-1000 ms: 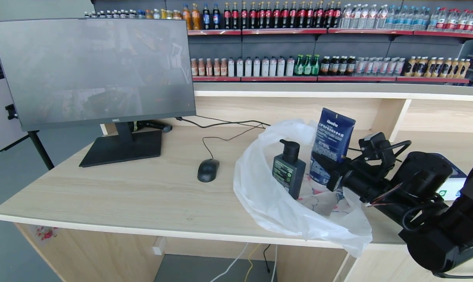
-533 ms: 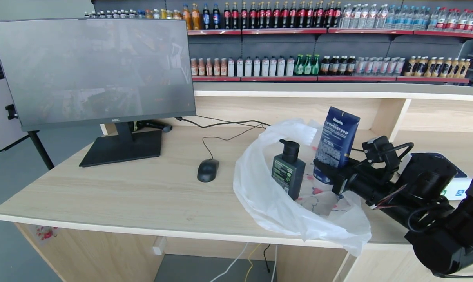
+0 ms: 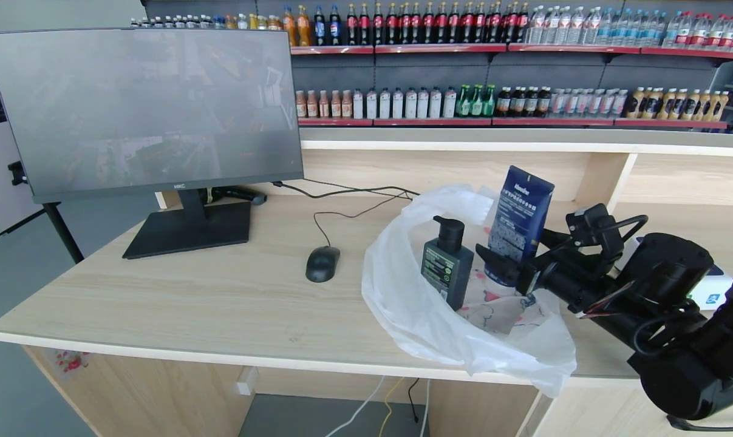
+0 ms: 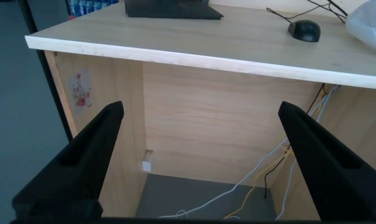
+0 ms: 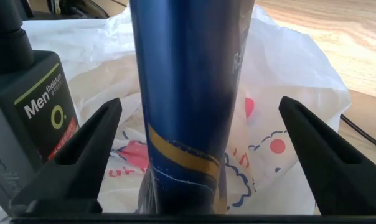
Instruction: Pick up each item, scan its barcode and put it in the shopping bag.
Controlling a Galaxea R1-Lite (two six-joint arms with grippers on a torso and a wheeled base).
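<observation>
R end effector [image 5: 200, 107]: wide open, jaws either side of blue tube [image 3: 520, 212], not touching (nothing gripped).
Tube: near upright, cap down, in shopping bag [image 3: 415, 303], just beside pump bottle [image 3: 446, 264].
Key relation: tube's long axis runs vertically btwn jaws, so backing out straight looks safest.
L end effector [image 4: 200, 112]: open, empty, low by tabletop [image 4: 194, 53] edge.

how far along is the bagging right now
Done: the dark pump bottle stands inside the shopping bag. In hand: the blue tube stands upright in the bag, with the right tool open around it, its fingers apart from the tube. Left: a white box on the counter looks unbagged. Whether anything was scanned cannot be judged.
</observation>
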